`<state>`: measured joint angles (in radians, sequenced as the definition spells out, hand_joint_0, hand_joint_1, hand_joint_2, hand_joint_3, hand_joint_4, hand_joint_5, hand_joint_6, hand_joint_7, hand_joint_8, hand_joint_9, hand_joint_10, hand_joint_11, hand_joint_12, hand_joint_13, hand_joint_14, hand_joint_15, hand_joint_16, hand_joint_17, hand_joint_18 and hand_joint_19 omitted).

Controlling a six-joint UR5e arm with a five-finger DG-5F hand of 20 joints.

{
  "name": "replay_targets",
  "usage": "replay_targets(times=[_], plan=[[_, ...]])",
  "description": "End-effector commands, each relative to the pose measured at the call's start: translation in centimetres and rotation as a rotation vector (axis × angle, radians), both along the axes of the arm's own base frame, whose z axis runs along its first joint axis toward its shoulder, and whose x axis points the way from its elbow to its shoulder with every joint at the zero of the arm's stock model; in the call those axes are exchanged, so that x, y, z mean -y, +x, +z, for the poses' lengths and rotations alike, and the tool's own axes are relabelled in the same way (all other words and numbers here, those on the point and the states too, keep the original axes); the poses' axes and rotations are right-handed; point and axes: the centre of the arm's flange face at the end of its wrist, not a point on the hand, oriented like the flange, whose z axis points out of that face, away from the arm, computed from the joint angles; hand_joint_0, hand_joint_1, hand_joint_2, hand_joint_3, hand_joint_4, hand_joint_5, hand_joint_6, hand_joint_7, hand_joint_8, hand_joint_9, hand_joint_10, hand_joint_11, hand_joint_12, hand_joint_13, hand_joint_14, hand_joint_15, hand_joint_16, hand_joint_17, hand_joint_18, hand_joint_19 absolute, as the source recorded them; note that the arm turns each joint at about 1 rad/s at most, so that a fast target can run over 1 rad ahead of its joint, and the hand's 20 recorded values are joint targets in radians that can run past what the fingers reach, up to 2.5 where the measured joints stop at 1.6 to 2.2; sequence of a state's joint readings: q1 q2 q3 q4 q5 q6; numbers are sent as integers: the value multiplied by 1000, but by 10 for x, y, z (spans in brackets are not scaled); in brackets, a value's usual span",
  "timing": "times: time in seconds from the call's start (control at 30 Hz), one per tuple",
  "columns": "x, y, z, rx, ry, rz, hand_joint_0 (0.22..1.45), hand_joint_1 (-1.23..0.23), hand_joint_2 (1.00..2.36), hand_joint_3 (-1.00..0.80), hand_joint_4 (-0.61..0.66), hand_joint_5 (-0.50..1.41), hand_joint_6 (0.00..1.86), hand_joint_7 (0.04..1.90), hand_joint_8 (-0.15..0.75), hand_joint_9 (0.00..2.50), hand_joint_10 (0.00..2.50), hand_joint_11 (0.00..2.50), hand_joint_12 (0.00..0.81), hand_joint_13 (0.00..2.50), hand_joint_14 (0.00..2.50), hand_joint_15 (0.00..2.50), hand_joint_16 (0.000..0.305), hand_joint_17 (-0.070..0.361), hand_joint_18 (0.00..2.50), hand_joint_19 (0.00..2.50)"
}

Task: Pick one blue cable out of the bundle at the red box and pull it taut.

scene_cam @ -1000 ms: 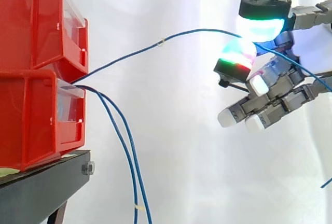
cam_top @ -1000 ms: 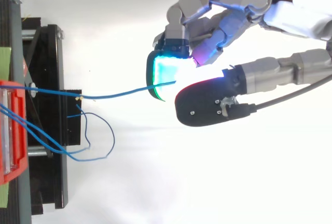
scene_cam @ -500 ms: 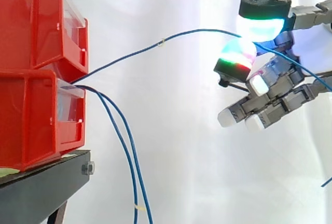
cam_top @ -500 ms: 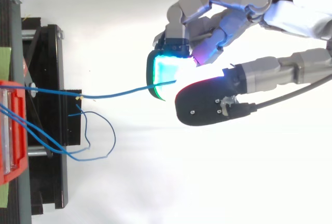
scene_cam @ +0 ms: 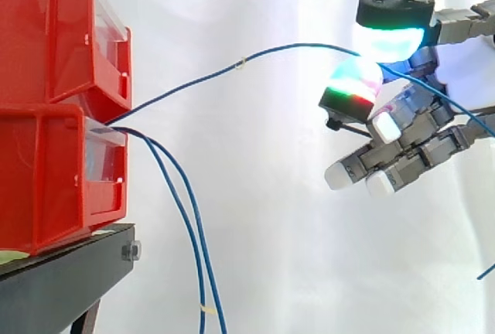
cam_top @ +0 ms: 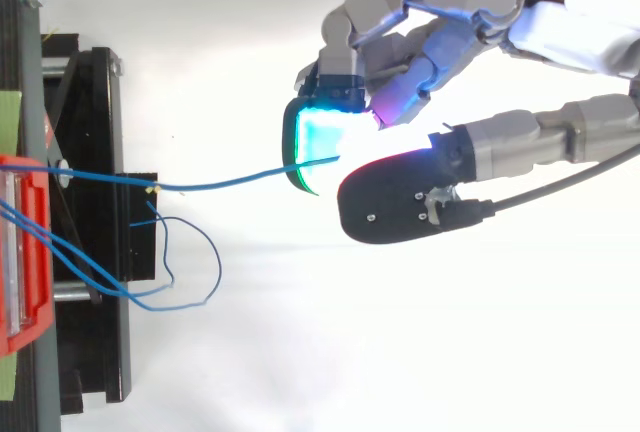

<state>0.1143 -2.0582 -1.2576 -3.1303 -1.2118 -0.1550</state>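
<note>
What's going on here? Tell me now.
The robot's hand pinches one blue cable between its glowing pads, away from the red bins. That cable runs from the bins up to the hand in a slight arch, not yet straight. Two other blue cables hang loose from the bins.

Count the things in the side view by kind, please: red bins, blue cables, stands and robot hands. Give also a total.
red bins: 2
blue cables: 3 (1 pinched in the hand, 2 hanging down)
stand: 1
hand: 1
Total: 7
</note>
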Motion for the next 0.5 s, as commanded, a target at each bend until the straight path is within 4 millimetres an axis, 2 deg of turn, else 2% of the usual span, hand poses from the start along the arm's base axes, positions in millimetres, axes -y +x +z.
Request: replay_targets(times=[0.0, 0.47], plan=[[-1, 0, 0, 0, 0, 1, 605, -844, 1020, -44, -59, -99, 849, 1067, 335, 937, 10, 447, 368, 453, 3, 81, 55, 125, 497, 157], [-1, 0, 0, 2, 0, 1, 603, -842, 1020, -39, -60, -99, 850, 1064, 337, 929, 10, 445, 368, 452, 3, 91, 55, 124, 493, 157]])
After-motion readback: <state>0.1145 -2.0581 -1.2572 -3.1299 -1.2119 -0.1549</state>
